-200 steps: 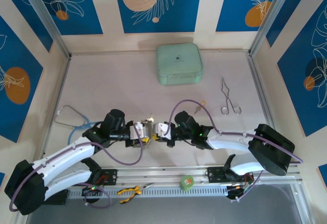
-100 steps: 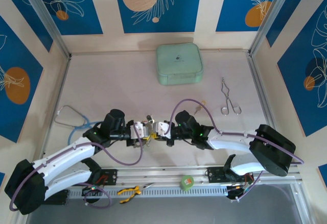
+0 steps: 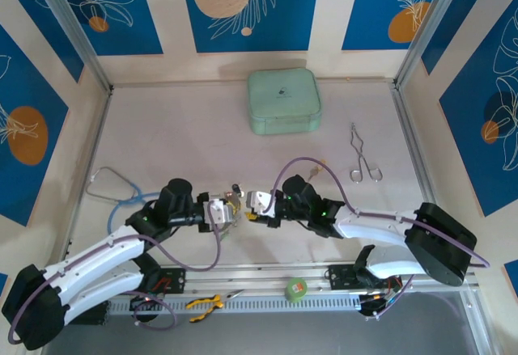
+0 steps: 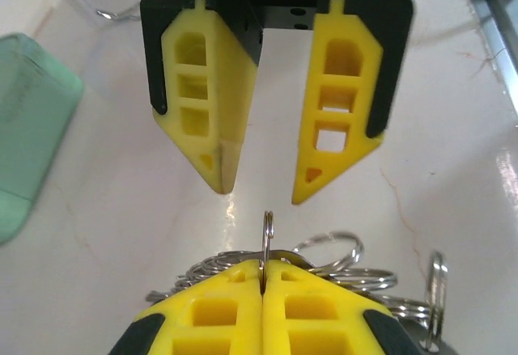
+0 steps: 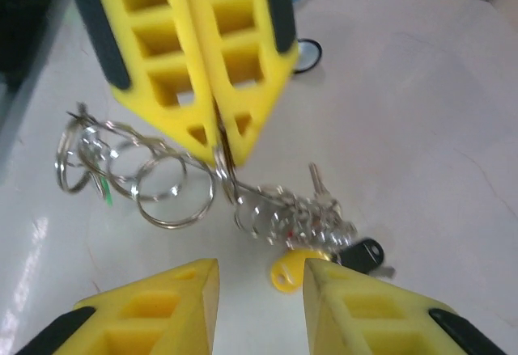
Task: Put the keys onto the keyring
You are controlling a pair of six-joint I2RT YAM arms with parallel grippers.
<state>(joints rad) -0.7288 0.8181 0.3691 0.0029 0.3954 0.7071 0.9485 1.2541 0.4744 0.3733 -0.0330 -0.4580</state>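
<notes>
The keyring (image 5: pixel 162 185) is a chain of thin silvery rings, and it also shows in the left wrist view (image 4: pixel 356 270). My left gripper (image 4: pixel 263 268) is shut on one upright ring (image 4: pixel 267 230) of it. Further along the chain hang the keys (image 5: pixel 303 217), a bunch with a yellow head (image 5: pixel 290 270) and a black head (image 5: pixel 364 251), low over the table. My right gripper (image 5: pixel 259 278) stands open just short of the bunch, nothing between its fingers. From above, the left gripper (image 3: pixel 233 208) and right gripper (image 3: pixel 248 207) meet tip to tip at the table's near middle.
A mint green case (image 3: pixel 283 102) lies at the back. Steel forceps (image 3: pixel 364 157) lie at the right, a stethoscope (image 3: pixel 113 189) at the left. Yellow-handled pliers (image 3: pixel 202 304) and a green tape roll (image 3: pixel 296 289) sit on the near rail.
My left gripper has closed on a ring of the chain. My right gripper, shut a second ago, has opened and let go. Both grippers have shifted slightly.
</notes>
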